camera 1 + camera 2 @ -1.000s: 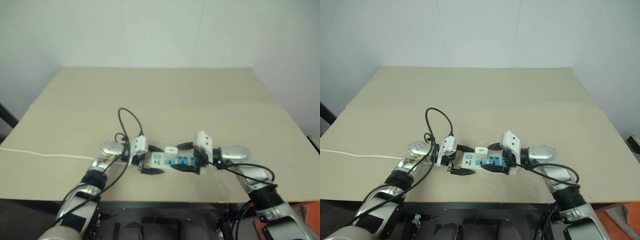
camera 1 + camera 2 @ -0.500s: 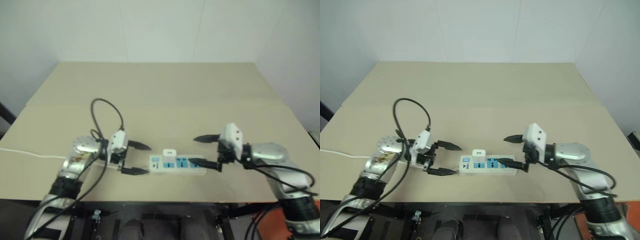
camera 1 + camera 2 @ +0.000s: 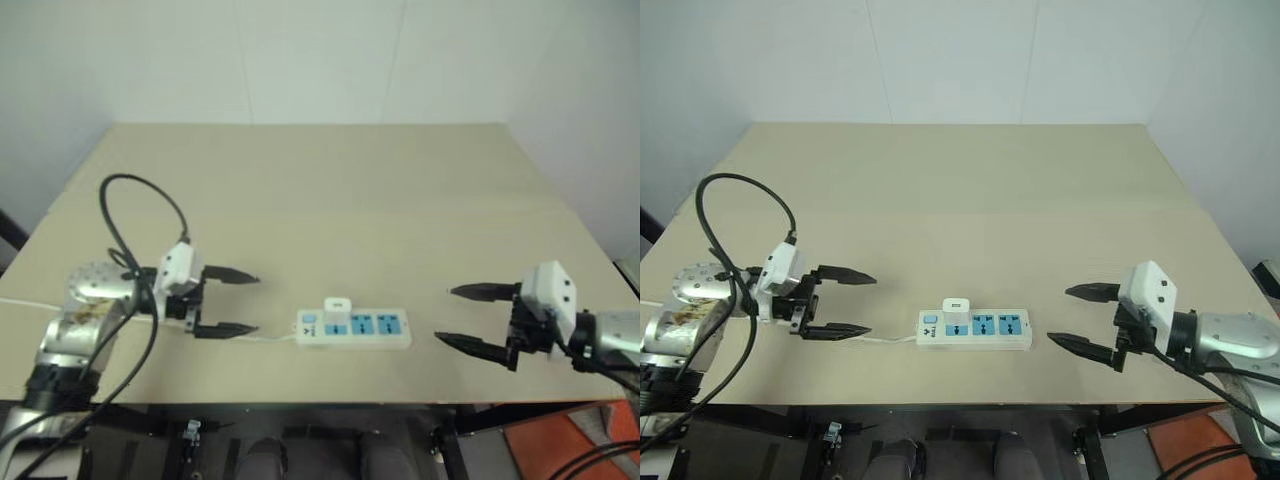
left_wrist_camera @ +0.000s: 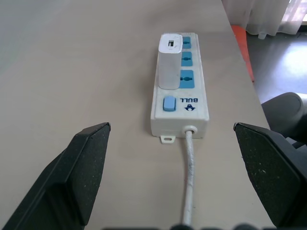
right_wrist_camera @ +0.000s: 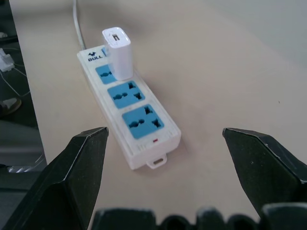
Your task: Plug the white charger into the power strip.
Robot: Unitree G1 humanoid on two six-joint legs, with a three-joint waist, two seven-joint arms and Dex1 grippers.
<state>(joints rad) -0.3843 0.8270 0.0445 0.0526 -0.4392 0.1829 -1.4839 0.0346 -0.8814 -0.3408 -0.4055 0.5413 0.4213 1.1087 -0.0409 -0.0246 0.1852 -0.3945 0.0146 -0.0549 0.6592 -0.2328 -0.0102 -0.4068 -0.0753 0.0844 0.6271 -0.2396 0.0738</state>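
From the head views, the power strip (image 3: 974, 330) lies near the table's (image 3: 970, 190) front edge, the white charger (image 3: 957, 306) standing upright in its socket nearest the switch. The left gripper (image 3: 836, 303) and right gripper (image 3: 1080, 317) hang wide open, well apart from it (both empty). Each wrist view shows the strip between spread fingers (image 4: 79, 175).

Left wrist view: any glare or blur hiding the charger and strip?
Left wrist view: charger and power strip are sharp and evenly lit; bright window glare only in the far corner past the table edge; the near black fingers are soft. Right wrist view: same, strip crisp, fingers blurred. Left eye view: flat light, faint shadows.
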